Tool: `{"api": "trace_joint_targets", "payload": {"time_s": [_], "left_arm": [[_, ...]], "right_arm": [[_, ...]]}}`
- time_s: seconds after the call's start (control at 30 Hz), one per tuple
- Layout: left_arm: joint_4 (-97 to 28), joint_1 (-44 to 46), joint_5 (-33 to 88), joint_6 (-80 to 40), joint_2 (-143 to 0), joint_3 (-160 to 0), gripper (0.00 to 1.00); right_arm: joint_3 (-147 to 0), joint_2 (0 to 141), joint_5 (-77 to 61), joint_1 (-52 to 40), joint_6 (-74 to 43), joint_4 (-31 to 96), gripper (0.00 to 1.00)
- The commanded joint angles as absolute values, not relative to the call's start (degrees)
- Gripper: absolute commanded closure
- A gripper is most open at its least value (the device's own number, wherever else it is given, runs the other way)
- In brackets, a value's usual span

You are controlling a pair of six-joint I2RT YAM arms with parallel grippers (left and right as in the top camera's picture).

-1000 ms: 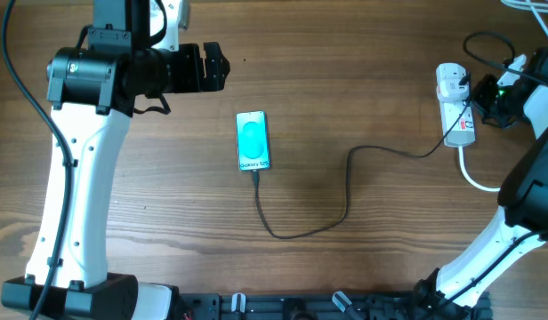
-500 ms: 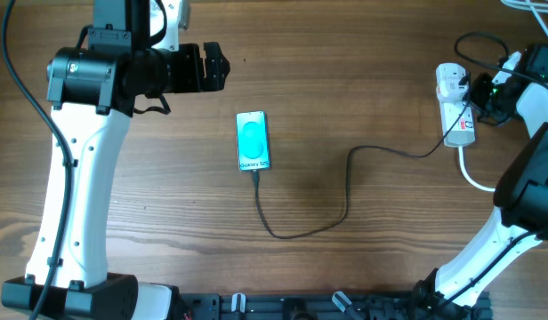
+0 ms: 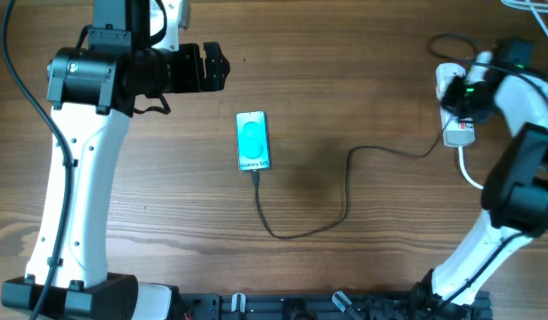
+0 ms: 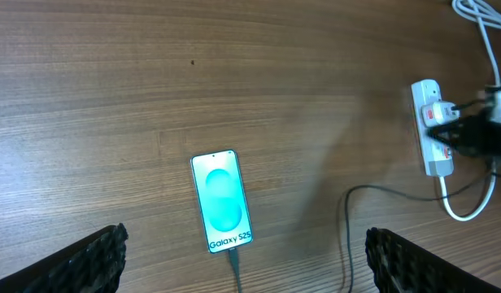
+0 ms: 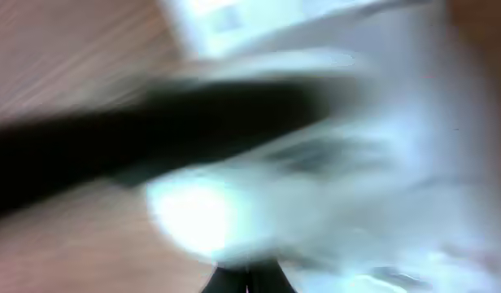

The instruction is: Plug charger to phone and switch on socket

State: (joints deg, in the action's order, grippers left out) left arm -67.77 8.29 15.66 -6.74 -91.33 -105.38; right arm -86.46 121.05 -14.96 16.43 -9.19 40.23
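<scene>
Overhead: phone [image 3: 253, 140] lies flat, screen up and lit, left of centre on the table [image 3: 363, 71], long axis running near-far. The charger [image 3: 346, 191] is already seated in its near end; the cable drops toward the near edge, loops right, then climbs to the socket [image 3: 460, 132] at the far right. Plug step looks done, only the switch is left. The right tool [image 3: 458, 96] sits on top of the socket's far half, probably placed to press the switch. Right wrist view is smeared with blur, white plastic filling the frame; the dark tips meet at its bottom edge, so I read the tool as closed on nothing, used as a poker. I can't tell whether it touches the switch, or the switch's state. The left tool [image 3: 222, 68] is parked far left, well apart from the phone, jaws spread wide and empty, likely just kept out of the way. The socket's white cord [image 3: 468, 173] curls off toward the near right. The table is brown wood grain, matte, otherwise bare. Loose white leads [image 3: 523, 7] show at the far right corner. No room is visible beyond that.
</scene>
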Motion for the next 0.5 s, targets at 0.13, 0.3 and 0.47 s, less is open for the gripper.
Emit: {"api": "trace_joint_targets", "payload": {"time_s": [0.13,0.3,0.47], "left_arm": [[-67.7,8.1,15.1,-6.7,-91.6,-105.3,0.0],[-67.7,8.1,15.1,-6.7,-91.6,-105.3,0.0],[-67.7,8.1,15.1,-6.7,-91.6,-105.3,0.0]], "right_arm": [[-84.7,124.4,-16.1,14.0,-10.6,39.9,0.96],[-84.7,124.4,-16.1,14.3,-10.6,38.4,0.96],[-85.8,123.9,-16.1,15.9,-10.7,39.7,0.96]]}}
